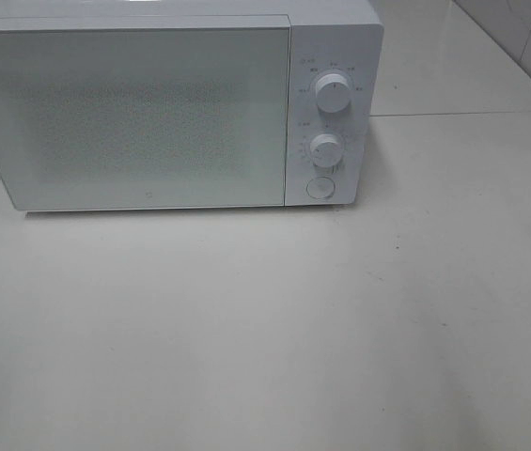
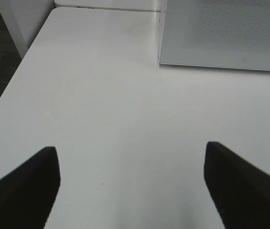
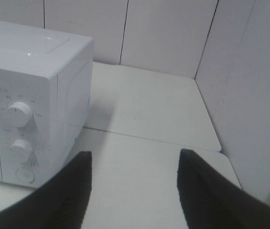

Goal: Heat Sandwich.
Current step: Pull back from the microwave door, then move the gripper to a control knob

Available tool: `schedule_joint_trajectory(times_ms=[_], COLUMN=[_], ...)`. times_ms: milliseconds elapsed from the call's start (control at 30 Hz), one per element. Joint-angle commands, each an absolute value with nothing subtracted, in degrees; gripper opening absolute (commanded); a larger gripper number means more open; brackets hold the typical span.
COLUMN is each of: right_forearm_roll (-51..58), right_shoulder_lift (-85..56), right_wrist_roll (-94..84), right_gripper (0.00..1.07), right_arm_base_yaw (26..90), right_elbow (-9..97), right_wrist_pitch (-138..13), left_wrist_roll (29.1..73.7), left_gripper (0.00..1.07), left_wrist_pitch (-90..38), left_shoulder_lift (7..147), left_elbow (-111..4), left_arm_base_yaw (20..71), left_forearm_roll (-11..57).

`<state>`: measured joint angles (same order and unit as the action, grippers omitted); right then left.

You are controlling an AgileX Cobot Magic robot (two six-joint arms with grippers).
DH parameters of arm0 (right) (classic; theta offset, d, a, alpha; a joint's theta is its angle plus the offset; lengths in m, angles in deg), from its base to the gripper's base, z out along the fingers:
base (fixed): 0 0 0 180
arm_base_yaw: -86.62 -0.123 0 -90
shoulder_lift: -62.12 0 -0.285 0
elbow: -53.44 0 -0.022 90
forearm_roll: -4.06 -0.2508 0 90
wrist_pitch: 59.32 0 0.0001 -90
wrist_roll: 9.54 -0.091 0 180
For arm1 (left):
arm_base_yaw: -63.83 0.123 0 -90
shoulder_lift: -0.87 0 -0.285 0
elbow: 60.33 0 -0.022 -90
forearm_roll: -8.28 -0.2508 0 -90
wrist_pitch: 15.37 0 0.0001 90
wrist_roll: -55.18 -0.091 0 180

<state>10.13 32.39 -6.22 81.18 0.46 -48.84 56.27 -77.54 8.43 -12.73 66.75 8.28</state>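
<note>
— Where did the sandwich lie relative to our tools?

— We could not tell; none of our views showed it. What we saw was the white microwave (image 1: pixel 152 113) standing on the pale bench (image 1: pixel 265 329) with its door (image 1: pixel 133 117) shut, and the frosted panel hid whatever was behind it.

— And our left tool (image 2: pixel 131 150)?

— Its two dark fingers (image 2: pixel 29 186) were spread wide. Nothing lay between them, and we saw only bare bench beneath. The lower corner of the microwave door sat well ahead of it, apart from the fingers.

— Our right tool (image 3: pixel 135 155)?

— Also parted, though less widely, and it pinched nothing and touched nothing. It faced the microwave's control side, where we saw the upper knob (image 1: pixel 334 91), the lower knob (image 1: pixel 325 148) and the round button (image 1: pixel 320 187) below them. The tool stood near that end but clear of it.
</note>
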Motion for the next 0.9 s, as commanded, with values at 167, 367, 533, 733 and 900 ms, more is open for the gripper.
schedule_joint_trajectory(times_ms=[167,367,533,733,900], right_forearm_roll=[10.93,11.79,11.68,9.61,5.15], right_shoulder_lift=[22.94,13.14,4.78,-2.73,-9.49], right_wrist_roll=[-5.87,-5.93,-5.93,-5.93,-5.47], right_gripper=[0.54,0.54,0.54,0.54,0.54], right_arm_base_yaw=[80.95,76.83,73.85,70.35,66.34], right_elbow=[-4.07,-5.21,-5.21,-5.21,-5.21], right_wrist_pitch=[-70.33,-78.40,-83.16,-88.66,-91.58], left_wrist_roll=[56.27,56.27,56.27,56.27,56.27], left_gripper=[0.78,0.78,0.78,0.78,0.78], left_wrist_pitch=[-76.56,-76.56,-76.56,-76.56,-76.56], left_shoulder_lift=[7.05,7.05,7.05,7.05,7.05], left_elbow=[-12.62,-12.62,-12.62,-12.62,-12.62], left_arm_base_yaw=[66.98,66.98,66.98,66.98,66.98], left_forearm_roll=[8.28,8.28,8.28,8.28,8.28])
